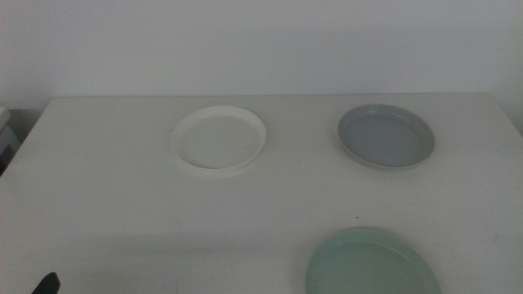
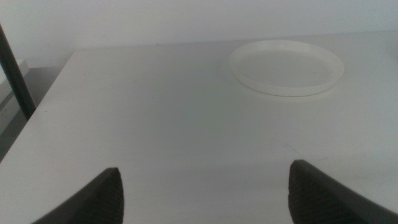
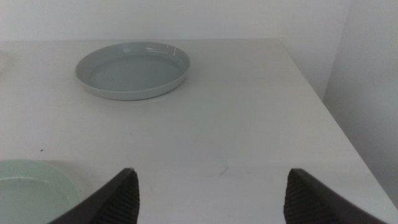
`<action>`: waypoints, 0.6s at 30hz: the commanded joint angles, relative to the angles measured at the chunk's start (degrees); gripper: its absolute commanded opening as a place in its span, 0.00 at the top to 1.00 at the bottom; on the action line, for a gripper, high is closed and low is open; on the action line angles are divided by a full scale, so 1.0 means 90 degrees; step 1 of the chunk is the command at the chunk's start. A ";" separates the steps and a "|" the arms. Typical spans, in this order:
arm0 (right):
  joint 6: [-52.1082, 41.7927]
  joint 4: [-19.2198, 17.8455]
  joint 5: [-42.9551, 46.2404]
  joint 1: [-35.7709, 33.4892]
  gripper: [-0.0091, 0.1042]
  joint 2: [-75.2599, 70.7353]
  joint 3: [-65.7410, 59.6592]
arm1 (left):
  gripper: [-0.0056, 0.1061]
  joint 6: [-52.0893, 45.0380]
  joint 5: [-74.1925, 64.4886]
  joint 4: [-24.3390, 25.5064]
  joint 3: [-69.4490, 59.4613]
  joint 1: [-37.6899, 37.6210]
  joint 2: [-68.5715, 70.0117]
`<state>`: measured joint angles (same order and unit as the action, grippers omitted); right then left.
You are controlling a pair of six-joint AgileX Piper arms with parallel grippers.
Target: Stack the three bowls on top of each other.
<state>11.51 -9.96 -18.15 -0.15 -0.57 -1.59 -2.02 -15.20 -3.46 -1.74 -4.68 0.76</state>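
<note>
The white bowl (image 1: 219, 137) sits at the far middle of the table; it also shows in the left wrist view (image 2: 286, 67). The grey bowl (image 1: 386, 135) sits at the far right, also in the right wrist view (image 3: 133, 69). The pale mint green bowl (image 1: 372, 263) lies at the near edge, right of centre, also in the right wrist view (image 3: 32, 191). All three lie apart, upright and empty. My left gripper (image 2: 205, 194) is open and empty, well short of the white bowl; only a dark tip (image 1: 45, 284) shows in the middle view. My right gripper (image 3: 211, 196) is open and empty beside the mint bowl.
The white table (image 1: 122, 204) runs to a pale wall behind. Its right edge (image 3: 323, 106) drops off near the grey bowl. A dark upright bar (image 2: 15, 74) stands off the table's left side.
</note>
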 commanded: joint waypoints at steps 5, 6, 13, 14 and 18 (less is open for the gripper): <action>-0.0084 0.0268 0.0054 -0.0024 0.40 0.0068 0.0663 | 0.15 0.0074 0.0451 -0.0027 0.0031 0.0008 0.0085; -0.0084 0.0268 -0.0111 -0.0024 0.40 0.0184 0.0857 | 0.15 0.0074 0.0451 -0.0027 0.0031 0.0008 0.0085; -0.0084 0.0270 -0.0663 -0.0024 0.40 0.1294 0.2255 | 0.15 0.0074 0.0451 -0.0027 0.0031 0.0008 0.0085; -0.0084 0.0294 -0.0733 -0.0024 0.40 0.1448 0.2425 | 0.15 0.0074 0.0451 -0.0027 0.0031 0.0008 0.0085; -0.0084 0.0489 -0.1257 -0.0024 0.40 0.2213 0.3242 | 0.15 0.0074 0.0451 -0.0027 0.0031 0.0008 0.0085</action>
<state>11.51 -5.59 -31.07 -0.15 16.61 23.76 -2.02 -15.20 -3.46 -1.74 -4.68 0.76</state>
